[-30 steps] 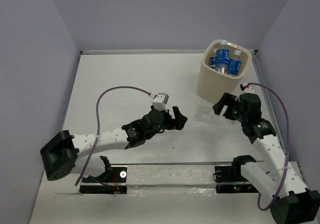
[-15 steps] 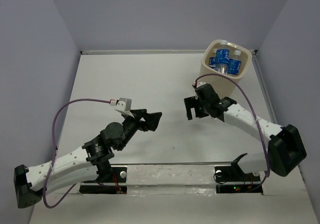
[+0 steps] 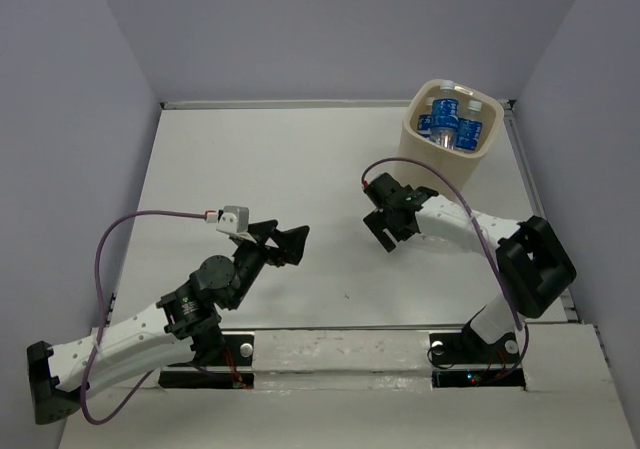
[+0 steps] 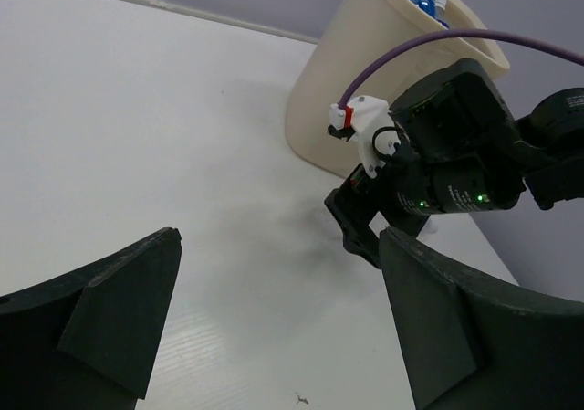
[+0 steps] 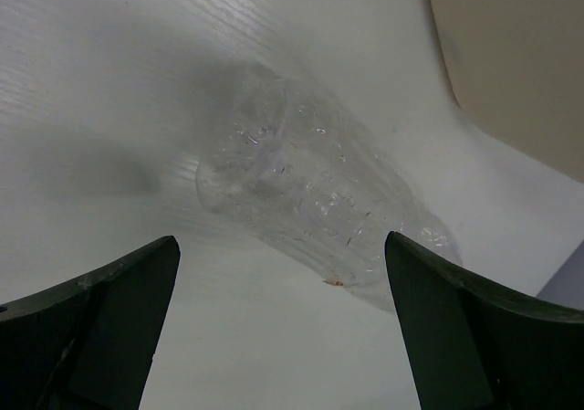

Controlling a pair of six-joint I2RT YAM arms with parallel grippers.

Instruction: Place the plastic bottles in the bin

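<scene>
The cream bin (image 3: 432, 169) stands at the far right with several blue-labelled, white-capped plastic bottles (image 3: 448, 124) inside. In the right wrist view a clear crinkly bottle (image 5: 315, 205) lies on its side on the table beside the bin's wall (image 5: 511, 54); no label or cap shows on it. My right gripper (image 5: 281, 246) is open just above and in front of this bottle, not touching it. In the top view the right gripper (image 3: 382, 231) is left of the bin's front. My left gripper (image 3: 290, 244) is open and empty over the table's middle, as the left wrist view (image 4: 278, 236) shows.
The left wrist view shows the right gripper (image 4: 429, 177) and its purple cable (image 4: 474, 36) in front of the bin (image 4: 347, 99). Grey walls close in the white table (image 3: 260, 159) on three sides. A rail (image 3: 340, 344) runs along the near edge.
My right arm has swung left and its gripper now sits left of the bin's front. My left gripper has moved left and up. Both stay open.
</scene>
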